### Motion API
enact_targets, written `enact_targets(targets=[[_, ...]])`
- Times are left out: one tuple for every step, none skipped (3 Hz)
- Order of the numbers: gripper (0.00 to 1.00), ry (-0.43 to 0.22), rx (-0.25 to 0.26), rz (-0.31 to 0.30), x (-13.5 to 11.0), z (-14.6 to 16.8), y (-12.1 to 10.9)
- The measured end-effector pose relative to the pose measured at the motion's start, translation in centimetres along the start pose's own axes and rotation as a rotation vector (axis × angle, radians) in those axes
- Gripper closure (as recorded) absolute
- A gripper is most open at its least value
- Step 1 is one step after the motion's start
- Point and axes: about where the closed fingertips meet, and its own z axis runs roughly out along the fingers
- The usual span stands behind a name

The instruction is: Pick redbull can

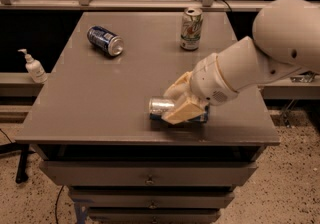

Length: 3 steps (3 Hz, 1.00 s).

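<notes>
The redbull can [160, 106] lies on its side near the front edge of the grey table [100, 98], its shiny silver end pointing left and a bit of blue showing at the right. My gripper [170, 104] reaches in from the right and straddles the can. One cream finger [178, 88] is behind it and the other [181, 113] is in front, both pressed against it. The can rests on the table top, and its middle is hidden by the fingers.
A shorter dark blue can [105, 41] lies on its side at the back left. A white and green can [191, 28] stands upright at the back middle. A soap dispenser [34, 66] stands on a ledge left of the table. Drawers are below the front edge.
</notes>
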Motion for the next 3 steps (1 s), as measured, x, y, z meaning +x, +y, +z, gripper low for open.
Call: enact_targets(targets=[[1.00,-0.040,0.041,-0.018,-2.4,-1.8,-2.9],[1.00,-0.116,0.104,-0.005,-5.1,-5.0,-6.4],[1.00,-0.130,0.128,-0.021,-6.2,-6.1,-7.0]])
